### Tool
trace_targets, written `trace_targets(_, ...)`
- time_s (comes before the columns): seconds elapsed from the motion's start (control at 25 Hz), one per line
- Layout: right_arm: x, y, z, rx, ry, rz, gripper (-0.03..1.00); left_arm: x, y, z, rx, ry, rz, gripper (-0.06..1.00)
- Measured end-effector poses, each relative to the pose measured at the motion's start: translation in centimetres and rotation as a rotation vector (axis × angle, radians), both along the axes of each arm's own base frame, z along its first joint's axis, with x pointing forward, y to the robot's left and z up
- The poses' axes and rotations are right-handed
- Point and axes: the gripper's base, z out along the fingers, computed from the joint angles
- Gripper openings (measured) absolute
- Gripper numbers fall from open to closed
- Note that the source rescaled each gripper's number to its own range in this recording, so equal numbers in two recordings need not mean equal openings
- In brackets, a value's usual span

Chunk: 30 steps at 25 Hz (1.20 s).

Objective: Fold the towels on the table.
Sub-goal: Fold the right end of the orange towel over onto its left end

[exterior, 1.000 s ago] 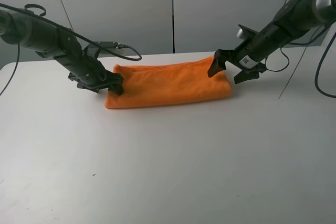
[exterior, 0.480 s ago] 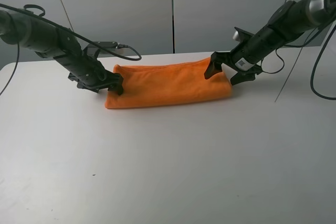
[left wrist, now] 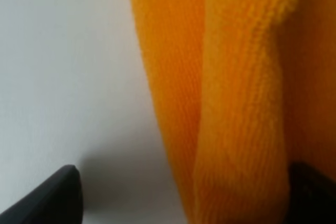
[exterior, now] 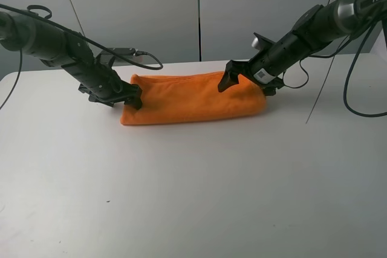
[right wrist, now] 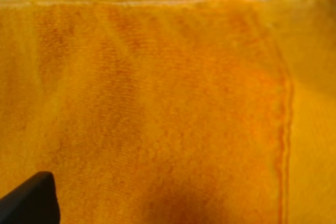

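**Left gripper** (exterior: pixel 134 96): jaws spread wide, nothing clamped. In its wrist view one finger (left wrist: pixel 55 198) sits low over the bare table (left wrist: pixel 63 51). The other shows on the far side of the towel (left wrist: pixel 236 103), so the towel's folded end edge stands between the open jaws. Contact with the cloth cannot be confirmed.

**Right gripper** (exterior: pixel 247 86): also fully spread and holding nothing. It hangs over the towel's opposite end, reaching inward across the cloth. Its wrist view is filled with orange pile and a stitched border seam (right wrist: pixel 283 129), with one fingertip at the frame's corner. I cannot tell whether it presses on the fabric or hovers just above it.

**Position of the work:** the towel lies toward the far side of the table as a long, narrow, doubled band. Its length runs from one arm to the other. It is flat apart from a bulge at the right gripper's end, with a rounded fold along its near edge.

**Handling assessment (judgement only):**
- The cloth looks light, limp and not fragile, and has no stiffness to hold a shape once lifted.
- The terry pile should give the pads good friction, so slipping is unlikely.
- The greater risk is pinching only the top layer, which would let the fold open.

**Recommended hold:** take it at a short end, near the corners and through the border band, with every layer inside the jaws. Carry it low so the hanging part does not drag the fold askew.
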Motion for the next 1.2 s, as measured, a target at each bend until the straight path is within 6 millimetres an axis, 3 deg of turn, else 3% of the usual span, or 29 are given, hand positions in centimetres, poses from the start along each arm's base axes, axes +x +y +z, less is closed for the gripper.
trace_targets(0.08, 0.0, 0.0, -0.1, 0.004, 0.003, 0.004, 0.94, 0.0, 0.0, 0.0, 0.0, 0.0, 0.0, 0.99)
trace_targets(0.16, -0.1, 0.0, -0.4, 0.002, 0.007, 0.007, 0.78, 0.0, 0.0, 0.0, 0.0, 0.0, 0.0, 0.99)
trace_targets(0.24, -0.2, 0.0, -0.6, 0.001, 0.017, 0.011, 0.51, 0.0, 0.0, 0.0, 0.0, 0.0, 0.0, 0.99)
trace_targets(0.32, -0.2, 0.0, -0.7, 0.002, 0.025, 0.017, 0.1, 0.0, 0.0, 0.0, 0.0, 0.002, 0.0, 0.99)
trace_targets(0.36, -0.2, 0.0, -0.7, 0.002, 0.025, 0.017, 0.01, 0.0, 0.0, 0.0, 0.002, 0.002, -0.002, 0.99)
trace_targets(0.52, -0.3, 0.1, -0.3, 0.008, 0.024, 0.023, 0.0, 0.0, 0.2, 0.0, 0.044, 0.001, -0.046, 0.99)
trace_targets(0.72, -0.5, 0.4, 2.4, 0.058, 0.012, 0.015, 0.0, 0.0, 0.3, 0.0, 0.058, 0.001, -0.048, 0.99)
trace_targets(0.92, -0.9, 1.2, 3.3, 0.173, 0.079, 0.003, 0.0, 0.0, 0.4, 0.0, 0.06, 0.002, -0.045, 0.99)
trace_targets(1.2, -1.5, 4.3, 4.3, 0.259, 0.106, 0.042, 0.0, 0.0, 0.4, 0.0, 0.061, 0.003, -0.045, 0.99)
